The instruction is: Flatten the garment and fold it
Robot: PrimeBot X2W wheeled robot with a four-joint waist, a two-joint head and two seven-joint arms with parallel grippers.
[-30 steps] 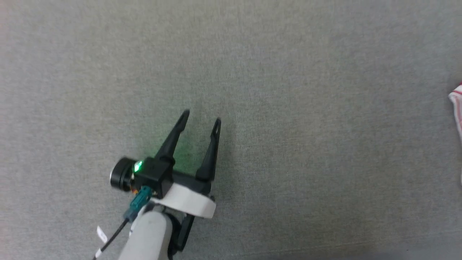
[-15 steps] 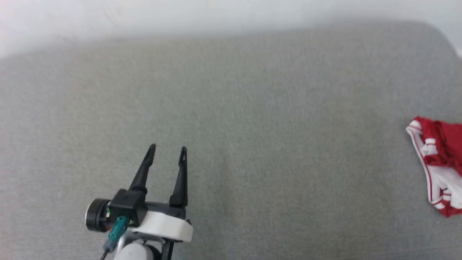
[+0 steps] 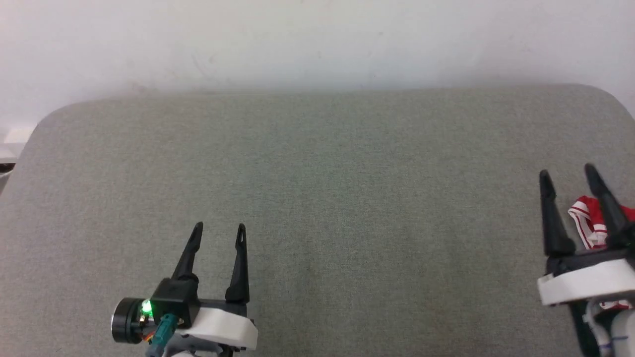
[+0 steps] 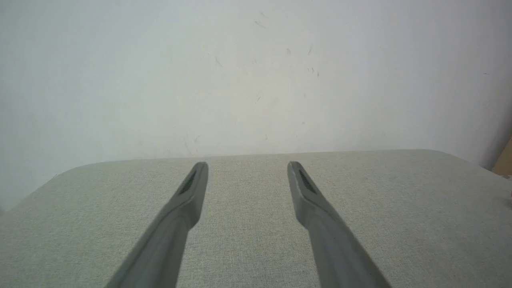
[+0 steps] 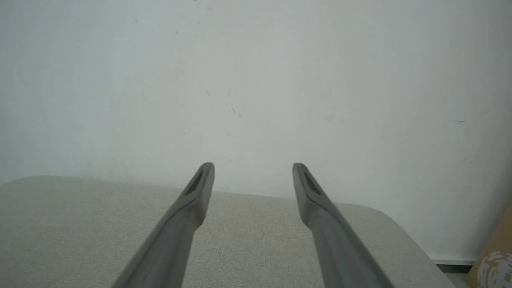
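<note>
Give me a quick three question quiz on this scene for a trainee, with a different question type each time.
1. Fill the blank: in the head view, the garment lies at the ____ side of the grey surface.
2. Multiple choice: the right gripper is A) open and empty, B) shut on the garment, C) shut on nothing.
3. True or false: the left gripper is touching the garment.
Key: 1 right, partly behind the right gripper's fingers. 2 A. 3 false; the left gripper is open, well across the grey surface from the garment.
</note>
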